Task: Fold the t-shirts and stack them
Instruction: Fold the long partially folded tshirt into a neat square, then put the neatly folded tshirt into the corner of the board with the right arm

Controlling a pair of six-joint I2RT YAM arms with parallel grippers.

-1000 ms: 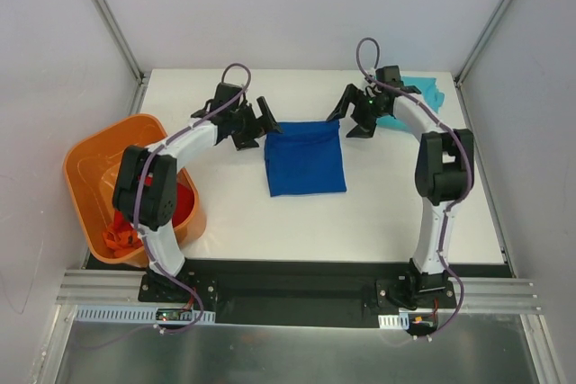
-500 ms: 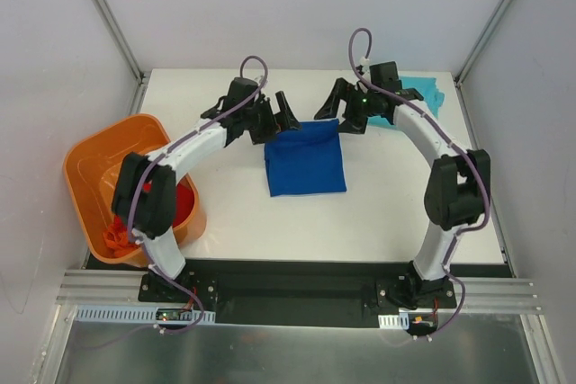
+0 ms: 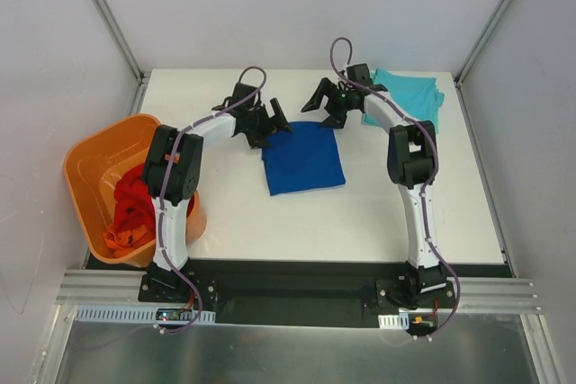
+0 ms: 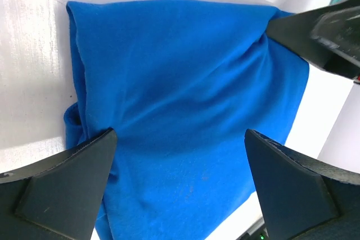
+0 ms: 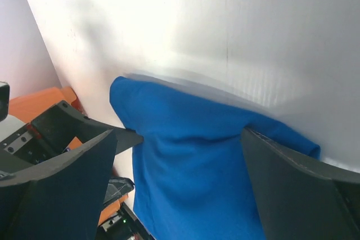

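**Work surface.** The royal blue t-shirt (image 3: 303,157) lies folded into a rough rectangle at the middle of the white table (image 3: 387,213), somewhat nearer the far edge. Only plain blue cloth is visible (no chest lettering shows in any view).

**Left end effector.** The left gripper (image 3: 270,125) is positioned over the far left corner of the royal blue t-shirt. Its jaws are spread wide and hold nothing. In the left wrist view the two fingers (image 4: 62,189) stand on either side of the blue cloth. Whether the tips touch the cloth cannot be determined.

**Right end effector.** The right gripper (image 3: 326,111) is positioned at the far right corner of the same shirt. Its jaws are also spread wide and hold nothing. In the left wrist view one finger of this gripper sits at the shirt's corner, and creases in the cloth run toward its tip. The right wrist view shows the blue shirt's far edge between the right fingers (image 5: 304,186).

**Other garments.** The light teal t-shirt (image 3: 409,96) lies in the far right corner of the table, behind the right arm and apart from the blue shirt. The red t-shirt (image 3: 133,209) lies bunched inside the orange plastic tub (image 3: 90,173). The tub sits at the left edge of the table, beside the left arm.
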